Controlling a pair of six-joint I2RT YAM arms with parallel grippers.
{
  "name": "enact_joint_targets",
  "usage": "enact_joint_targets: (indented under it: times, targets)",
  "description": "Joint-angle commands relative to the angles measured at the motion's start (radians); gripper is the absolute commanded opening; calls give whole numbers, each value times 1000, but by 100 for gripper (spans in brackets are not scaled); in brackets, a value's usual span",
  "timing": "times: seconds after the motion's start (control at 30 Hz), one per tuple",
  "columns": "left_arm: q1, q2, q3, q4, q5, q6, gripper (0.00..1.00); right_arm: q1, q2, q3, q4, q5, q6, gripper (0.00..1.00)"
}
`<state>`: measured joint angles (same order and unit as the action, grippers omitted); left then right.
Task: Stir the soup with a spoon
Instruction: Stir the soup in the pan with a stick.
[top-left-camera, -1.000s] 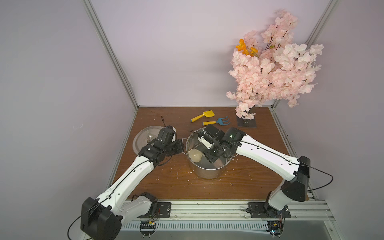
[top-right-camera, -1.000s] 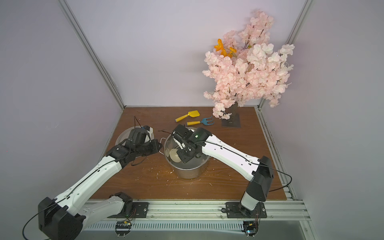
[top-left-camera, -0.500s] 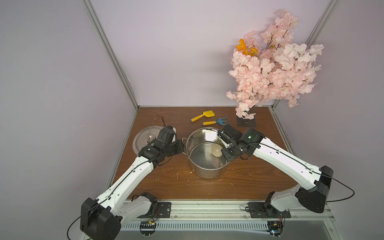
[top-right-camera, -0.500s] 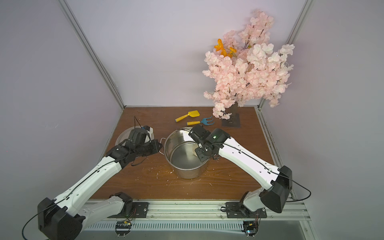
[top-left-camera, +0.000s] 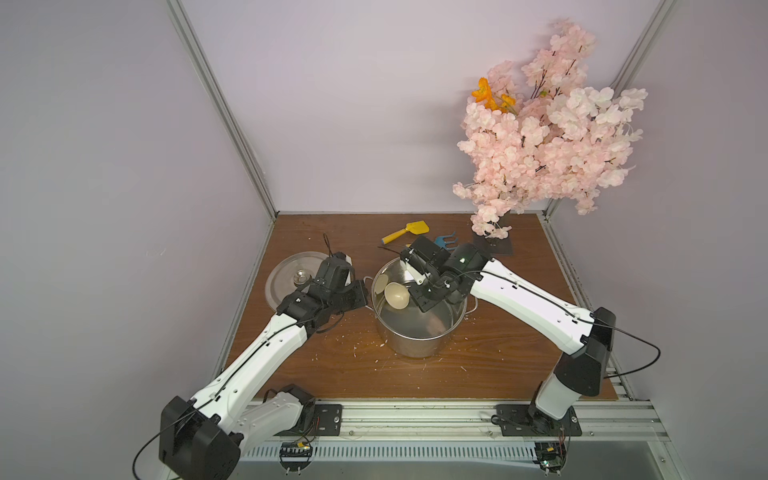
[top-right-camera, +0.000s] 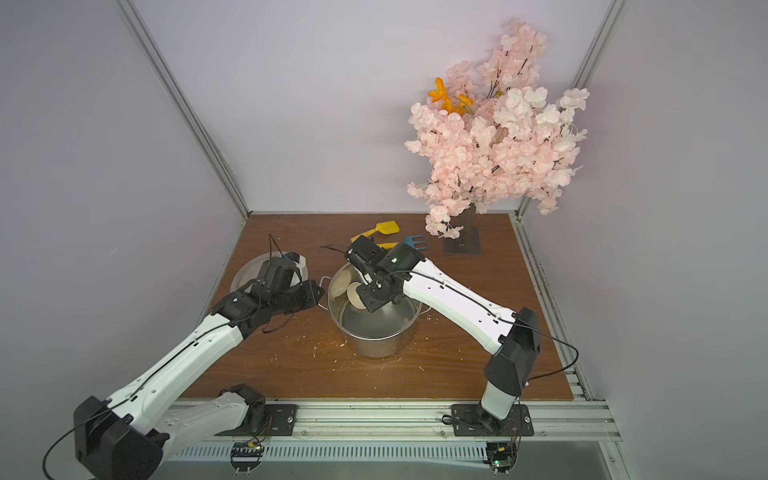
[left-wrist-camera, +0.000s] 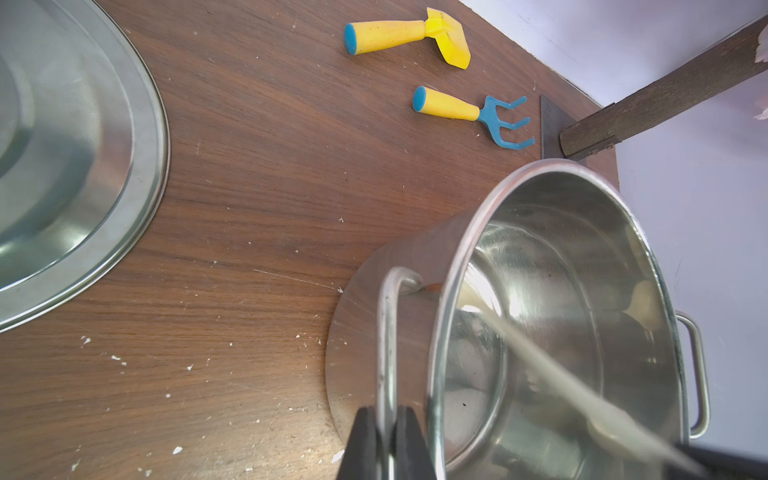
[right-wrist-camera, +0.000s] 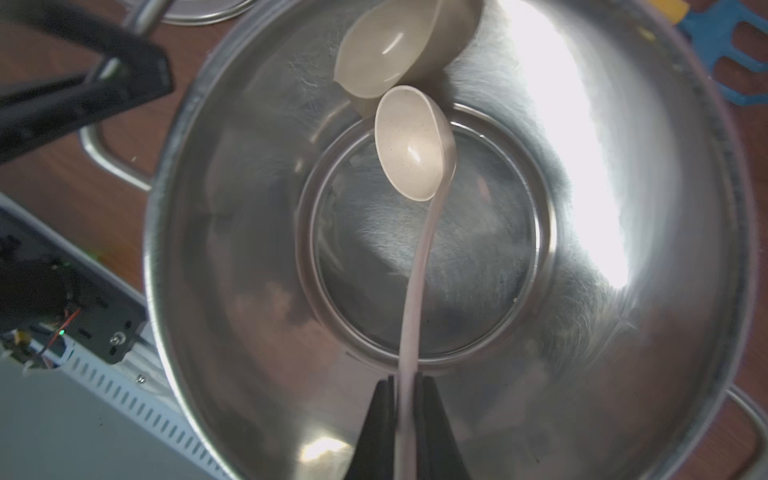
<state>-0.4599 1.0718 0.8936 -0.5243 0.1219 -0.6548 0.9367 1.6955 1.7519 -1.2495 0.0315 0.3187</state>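
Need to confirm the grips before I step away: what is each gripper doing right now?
Left gripper: closed on the pot handle.
Right gripper: closed on the spoon, by its handle.

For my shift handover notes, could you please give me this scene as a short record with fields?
pot: steel, upright, uncovered
contents: no soup discernible
left jaws: shut on the pot's side handle
right jaws: shut on the ladle by its handle, bowl inside the pot
lid: lying flat, off the pot
others: yellow shovel and blue rake behind the pot; blossom tree in the far corner
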Motion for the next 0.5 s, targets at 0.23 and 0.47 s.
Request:
enact_joint_targets:
  times: [0.23,0.47]
  targets:
    - [-13,-29,1,-13,-13,20,0,79,-229,-244,-9,33,51,0]
    - [-14,-33,-1,-13,-8,22,0,3,-348,-323,-95,201,98,0]
